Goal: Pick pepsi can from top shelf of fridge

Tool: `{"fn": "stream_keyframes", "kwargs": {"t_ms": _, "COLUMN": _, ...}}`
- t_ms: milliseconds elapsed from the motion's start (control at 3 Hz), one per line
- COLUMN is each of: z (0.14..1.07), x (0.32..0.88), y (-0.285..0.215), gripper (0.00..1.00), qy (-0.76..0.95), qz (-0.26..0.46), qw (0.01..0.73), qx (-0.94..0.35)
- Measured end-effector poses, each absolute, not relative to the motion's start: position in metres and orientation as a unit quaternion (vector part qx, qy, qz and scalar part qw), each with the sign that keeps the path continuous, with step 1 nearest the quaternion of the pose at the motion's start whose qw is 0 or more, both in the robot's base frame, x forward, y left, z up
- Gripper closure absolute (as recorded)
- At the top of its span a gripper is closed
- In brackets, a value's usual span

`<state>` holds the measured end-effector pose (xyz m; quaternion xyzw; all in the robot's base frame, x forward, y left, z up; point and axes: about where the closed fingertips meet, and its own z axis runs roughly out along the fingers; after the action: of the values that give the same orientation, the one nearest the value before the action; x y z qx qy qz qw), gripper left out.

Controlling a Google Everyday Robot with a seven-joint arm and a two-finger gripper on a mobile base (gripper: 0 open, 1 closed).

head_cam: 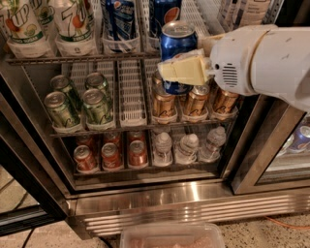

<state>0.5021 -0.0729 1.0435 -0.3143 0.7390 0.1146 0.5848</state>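
My gripper (pixel 181 67) is shut on the pepsi can (pixel 178 42), a dark blue can with a silver top. One cream finger (pixel 185 70) crosses the can's front. The can hangs in front of the top shelf (pixel 72 58) and over the rack below, clear of its lane. The white arm comes in from the right. Another pepsi can (pixel 165 11) with the globe logo stands behind it on the top shelf. The fridge (pixel 193 203) is open, with its steel base panel low in view.
On the top shelf stand 7UP bottles (pixel 72 24) and a lighter striped blue can (pixel 119 20). Below are green cans (pixel 77 99) and gold cans (pixel 193 100), then red cans (pixel 111 155) and water bottles (pixel 189 147). A pale tub (pixel 172 236) sits at the bottom edge.
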Motion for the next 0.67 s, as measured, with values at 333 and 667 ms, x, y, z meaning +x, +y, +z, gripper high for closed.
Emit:
{"fn": "stream_keyframes", "kwargs": {"t_ms": 333, "z": 1.043, "x": 0.502, "y": -0.073, "gripper": 1.0, "qy": 0.739, "qz": 0.115, "qw": 0.585, "qx": -0.314}}
{"fn": "stream_keyframes", "kwargs": {"t_ms": 667, "z": 1.035, "x": 0.5, "y": -0.051, "gripper": 1.0, "qy": 0.733, "qz": 0.153, "qw": 0.565, "qx": -0.347}}
